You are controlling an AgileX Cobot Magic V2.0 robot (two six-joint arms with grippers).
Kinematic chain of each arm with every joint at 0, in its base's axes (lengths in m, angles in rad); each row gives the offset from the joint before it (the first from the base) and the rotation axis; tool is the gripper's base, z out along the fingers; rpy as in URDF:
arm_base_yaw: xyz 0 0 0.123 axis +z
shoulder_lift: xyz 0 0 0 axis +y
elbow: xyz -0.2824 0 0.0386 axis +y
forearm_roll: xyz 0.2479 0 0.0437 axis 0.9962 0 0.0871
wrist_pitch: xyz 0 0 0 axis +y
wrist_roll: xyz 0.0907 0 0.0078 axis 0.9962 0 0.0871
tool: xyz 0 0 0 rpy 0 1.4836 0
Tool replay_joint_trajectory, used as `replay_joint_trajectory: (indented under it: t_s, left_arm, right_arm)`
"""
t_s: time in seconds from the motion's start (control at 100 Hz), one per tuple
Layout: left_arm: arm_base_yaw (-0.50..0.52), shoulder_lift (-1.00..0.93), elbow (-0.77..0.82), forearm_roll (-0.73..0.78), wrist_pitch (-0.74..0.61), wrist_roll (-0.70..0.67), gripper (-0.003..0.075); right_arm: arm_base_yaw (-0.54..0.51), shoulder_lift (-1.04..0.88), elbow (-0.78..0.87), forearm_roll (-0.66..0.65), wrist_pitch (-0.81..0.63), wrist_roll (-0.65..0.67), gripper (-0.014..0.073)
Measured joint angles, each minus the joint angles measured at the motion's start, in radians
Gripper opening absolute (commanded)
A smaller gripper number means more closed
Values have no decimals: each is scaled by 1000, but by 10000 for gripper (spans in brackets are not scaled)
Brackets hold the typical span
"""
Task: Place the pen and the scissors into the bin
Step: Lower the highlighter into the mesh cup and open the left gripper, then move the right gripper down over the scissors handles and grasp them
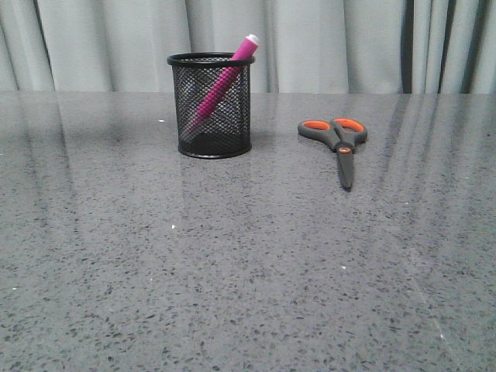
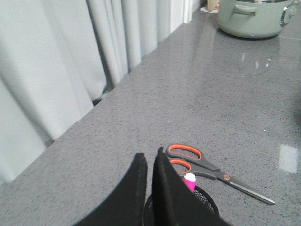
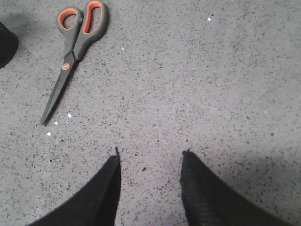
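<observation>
Front view: pen (image 1: 226, 81) leaning inside bin (image 1: 211, 105); scissors (image 1: 339, 140) flat on bench (image 1: 248, 263) (blades shut).
Left hand (image 2: 149, 161) nearly closed, empty; right hand (image 3: 149, 157) open, empty.

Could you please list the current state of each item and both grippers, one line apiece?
pen: inside the bin, leaning, tip above the rim.
bin: upright on the table.
scissors: closed, flat on the table, outside the bin.
left gripper: nearly shut, empty.
right gripper: open, empty.
</observation>
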Motion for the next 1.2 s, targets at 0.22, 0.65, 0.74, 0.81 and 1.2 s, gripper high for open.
replay_joint_trajectory:
  t_s: [0.22,0.65,0.74,0.81,1.2]
  left_arm:
    - [11,-110,-1,194,2,-156,-22]
    - [11,-457,376,292,-345,-206,-22]
    - [11,-562,531,294,-491,-207,-22]
    - [11,-649,638,294,-588,-207,-22]
    - [11,-852,883,290,-694,-209,-22]
  right_arm:
    - [0,0,0,42,-5,0,271]
    - [7,160,-199,177,137,-154,271]
    - [13,243,-273,190,186,-161,271]
    - [34,309,-329,192,213,-163,271]
    - [242,706,-670,3,313,-23,271]
